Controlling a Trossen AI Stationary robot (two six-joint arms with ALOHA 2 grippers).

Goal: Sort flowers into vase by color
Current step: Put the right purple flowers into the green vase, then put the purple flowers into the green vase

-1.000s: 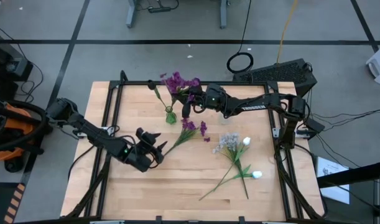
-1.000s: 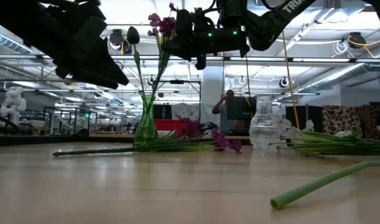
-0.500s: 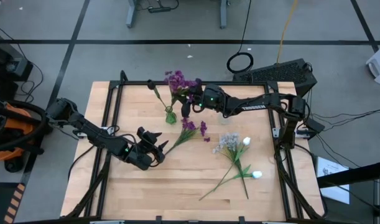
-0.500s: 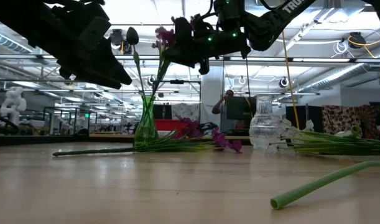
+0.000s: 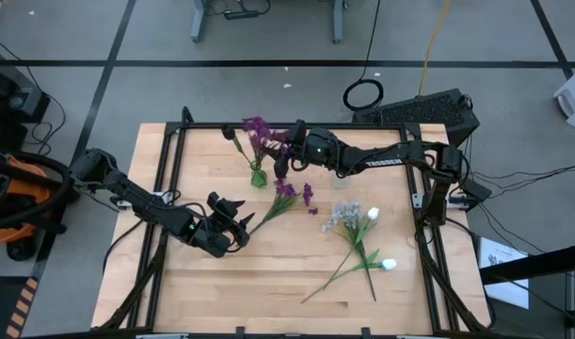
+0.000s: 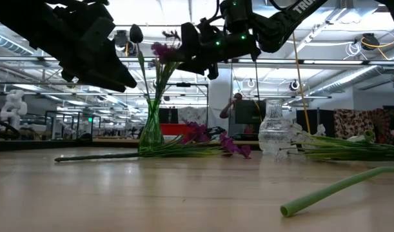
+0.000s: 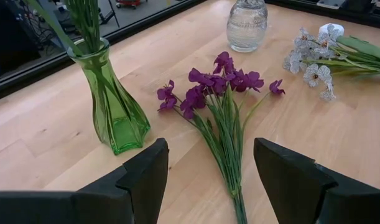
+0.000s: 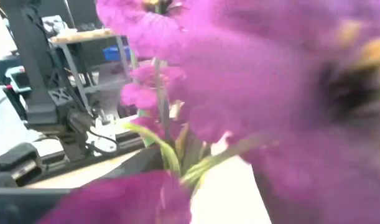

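One purple flower stem (image 5: pixel 259 132), let go by the opening right end effector (image 5: pixel 285 149), stands in the green vase (image 5: pixel 258 174); left end effector (image 5: pixel 232 224), fingers apart, hovers over the tabletop (image 5: pixel 268 273), near the loose purple bunch (image 5: pixel 292 196)

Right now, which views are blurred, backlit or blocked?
Right wrist view: purple blossoms sit against the lens, out of focus, hiding most of the scene. Low view: bright ceiling lights behind leave both arms as dark silhouettes; the near stem end is soft. Left wrist view: sharp and evenly lit on the green vase and the lying purple flower. High view: even, no glare.
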